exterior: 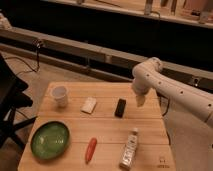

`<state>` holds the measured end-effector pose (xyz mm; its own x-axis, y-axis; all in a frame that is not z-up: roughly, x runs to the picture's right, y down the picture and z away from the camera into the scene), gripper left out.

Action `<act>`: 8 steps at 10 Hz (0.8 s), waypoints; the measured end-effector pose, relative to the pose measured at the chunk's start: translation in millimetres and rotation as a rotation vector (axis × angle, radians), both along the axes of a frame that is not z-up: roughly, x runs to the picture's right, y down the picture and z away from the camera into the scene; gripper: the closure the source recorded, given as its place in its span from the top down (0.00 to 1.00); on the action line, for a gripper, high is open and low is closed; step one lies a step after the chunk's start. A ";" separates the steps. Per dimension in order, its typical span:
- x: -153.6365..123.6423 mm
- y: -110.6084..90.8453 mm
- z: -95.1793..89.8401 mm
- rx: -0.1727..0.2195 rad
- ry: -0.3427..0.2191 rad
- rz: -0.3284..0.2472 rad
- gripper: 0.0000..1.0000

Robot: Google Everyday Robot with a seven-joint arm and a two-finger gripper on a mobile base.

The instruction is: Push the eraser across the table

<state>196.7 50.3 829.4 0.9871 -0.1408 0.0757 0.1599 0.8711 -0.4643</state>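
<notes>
I saw the table (107, 131) as pale, matt planked wood; the eraser (120, 107) looked matt black. The gripper (140, 100), just beside it, seemed smooth white plastic, and the green bowl (50, 140) glossy.

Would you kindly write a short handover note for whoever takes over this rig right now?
Gripper: well above the table, near its far right side as pictured, just right of the eraser; no contact visible.
Eraser: lying flat on the far half of the table, between the flat white block and the gripper.
Done: the gripper is beside the eraser.
Left: bring the gripper against the eraser and push it across the table.
</notes>
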 end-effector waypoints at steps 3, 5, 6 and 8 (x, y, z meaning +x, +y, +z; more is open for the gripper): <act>-2.5 2.4 4.4 -0.003 -0.008 -0.014 0.70; -3.6 2.9 6.3 -0.004 -0.013 -0.020 0.70; -4.4 3.4 7.4 -0.006 -0.017 -0.023 0.70; -4.9 5.1 9.9 -0.009 -0.022 -0.031 0.52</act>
